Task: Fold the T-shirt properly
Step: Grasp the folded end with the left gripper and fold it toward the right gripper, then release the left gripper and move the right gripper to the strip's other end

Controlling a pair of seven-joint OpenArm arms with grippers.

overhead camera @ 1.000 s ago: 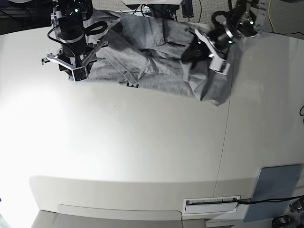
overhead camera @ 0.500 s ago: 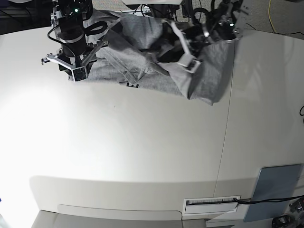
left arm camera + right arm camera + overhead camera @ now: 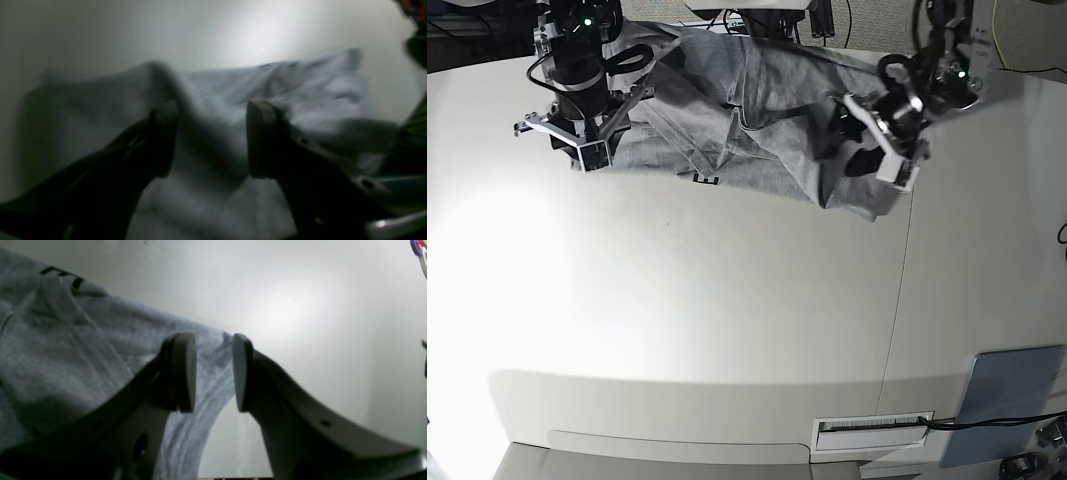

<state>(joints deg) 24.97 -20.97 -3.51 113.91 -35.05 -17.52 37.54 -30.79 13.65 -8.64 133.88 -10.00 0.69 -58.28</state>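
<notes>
The light heather-grey cotton T-shirt [image 3: 747,110] lay crumpled along the far edge of the white surface [image 3: 687,300], soft, light and limp, so it looked best taken by a hem or sleeve edge, where cloth bunches least. The left gripper [image 3: 874,150] moved half-open and empty just above the shirt's near corner, having let go the flap it held up a second earlier. The right gripper [image 3: 213,373] hung part-open over the ribbed edge, unmoved.
</notes>
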